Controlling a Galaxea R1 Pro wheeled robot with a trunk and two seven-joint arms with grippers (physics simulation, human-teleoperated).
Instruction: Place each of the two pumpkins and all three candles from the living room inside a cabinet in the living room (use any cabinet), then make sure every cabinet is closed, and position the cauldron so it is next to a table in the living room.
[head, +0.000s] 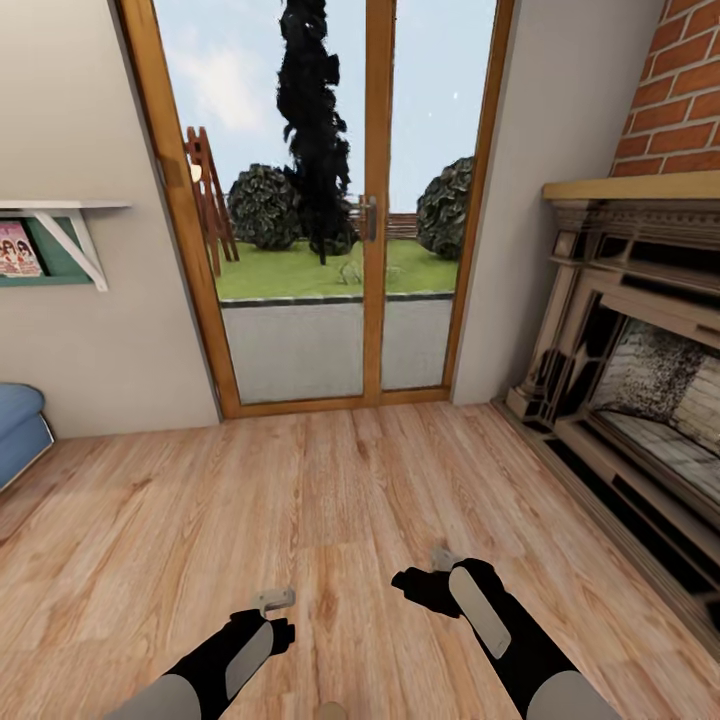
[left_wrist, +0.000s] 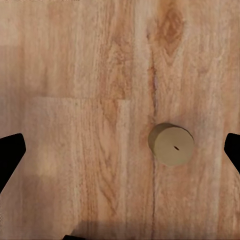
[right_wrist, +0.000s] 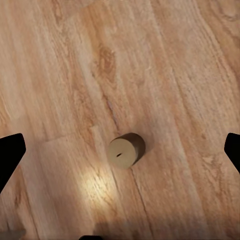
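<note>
Left gripper: fingers apart over candle | right gripper: fingers apart | floor: upright candle

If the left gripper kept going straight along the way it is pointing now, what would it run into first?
Probably the bare wood floor. The left gripper points down at it, open, and the candle stands upright off to one side of centre, so the fingers might straddle or just clip it; depth is unclear.
</note>
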